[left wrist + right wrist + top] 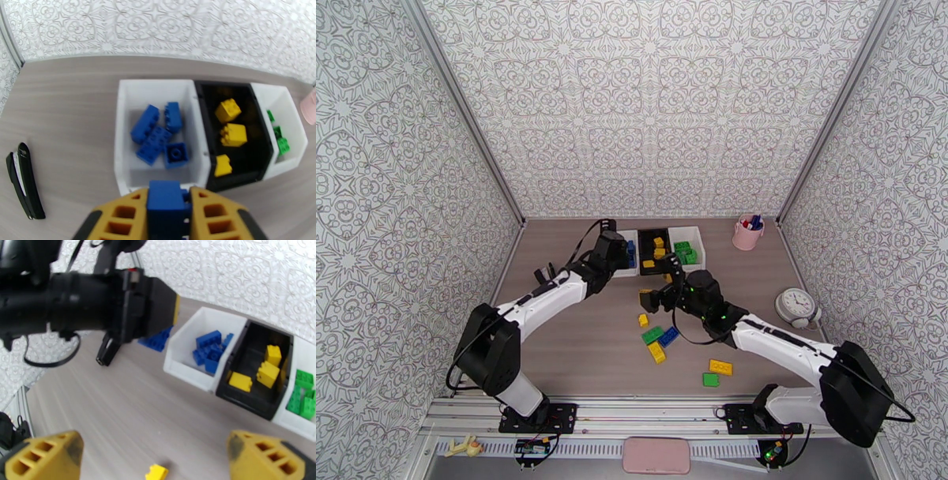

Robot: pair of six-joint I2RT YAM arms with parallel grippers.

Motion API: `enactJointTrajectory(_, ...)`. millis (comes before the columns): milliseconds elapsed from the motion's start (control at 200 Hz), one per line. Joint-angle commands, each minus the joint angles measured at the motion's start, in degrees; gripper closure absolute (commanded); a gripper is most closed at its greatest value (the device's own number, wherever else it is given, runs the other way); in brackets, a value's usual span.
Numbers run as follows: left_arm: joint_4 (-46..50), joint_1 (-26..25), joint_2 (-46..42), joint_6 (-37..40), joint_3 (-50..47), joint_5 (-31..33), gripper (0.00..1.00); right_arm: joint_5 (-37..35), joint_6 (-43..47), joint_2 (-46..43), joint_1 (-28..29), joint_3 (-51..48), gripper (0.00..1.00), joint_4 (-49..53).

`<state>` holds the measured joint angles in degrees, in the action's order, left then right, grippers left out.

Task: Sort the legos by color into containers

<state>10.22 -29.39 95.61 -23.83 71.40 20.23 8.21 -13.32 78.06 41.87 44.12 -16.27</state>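
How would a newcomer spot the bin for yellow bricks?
At the table's far edge, three small bins line up left of the pink cup. It is the middle one, the only black bin, between the left white bin and the right white bin.

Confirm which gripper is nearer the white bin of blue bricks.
Left. Left gripper, shut on a blue brick, is at the near wall of the white bin; right gripper hangs open nearer the arm bases, above a yellow brick.

White tubular links and bulky black joints make up the left arm (545,298) and the right arm (778,343), each on a black base plate (557,414). Thin black cables (51,364) loop alongside. The left tool (168,199) and right tool (154,455) have yellow fingers (122,215) with rectangular cut-outs.
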Motion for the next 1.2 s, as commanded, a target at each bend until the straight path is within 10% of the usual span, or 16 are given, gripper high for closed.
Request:
enactJointTrajectory(0,0.2,2.1,4.0,1.6,3.8,-3.3,0.79,0.0,0.5,2.3,1.0,2.6,0.00,-2.4)
enactJointTrajectory(400,5.2,4.4,18.1,0.4,15.2,-6.3,0.78,-6.3,0.7,-1.0,2.3,-0.4,0.00,2.7)
enactJointTrajectory(610,5.3,5.0,17.9,-0.2,15.8,-5.4,0.45,-9.2,0.7,-4.7,2.3,-2.6,0.00,5.1)
enactJointTrajectory(1195,2.6,-0.9,-17.7,4.2,-10.3,-5.0,0.05,-16.9,-4.9,-1.4,4.7,-1.8,0.00,15.4)
